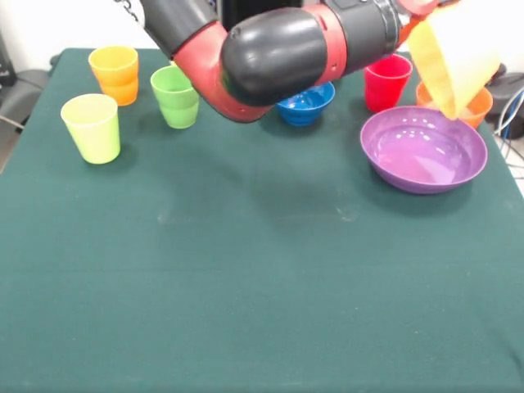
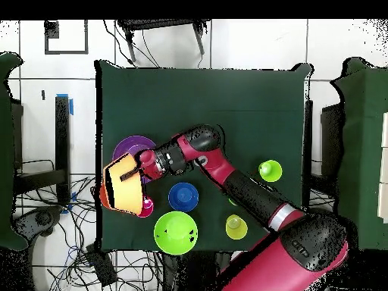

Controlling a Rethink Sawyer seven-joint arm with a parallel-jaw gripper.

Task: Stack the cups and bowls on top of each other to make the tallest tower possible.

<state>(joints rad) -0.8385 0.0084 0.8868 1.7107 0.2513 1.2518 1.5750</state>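
Observation:
My gripper (image 2: 139,171) is shut on the rim of the very large orange-yellow bowl (image 1: 454,53) and holds it tilted in the air. The bowl hangs above the far rim of the large purple bowl (image 1: 423,149) and the small red-orange bowl (image 1: 479,105); from overhead it (image 2: 123,186) covers the red-orange bowl. A red-pink cup (image 1: 386,82) and the small blue bowl (image 1: 307,102) stand beside them. At the other side stand a green cup (image 1: 174,96), an orange cup (image 1: 115,74) and a pale yellow cup (image 1: 92,127). The large light green bowl (image 2: 176,231) shows only from overhead.
The arm (image 1: 278,53) reaches across the far side of the green table (image 1: 262,278) past the blue bowl. Cables lie off the table's edge (image 1: 512,115) beside the purple bowl.

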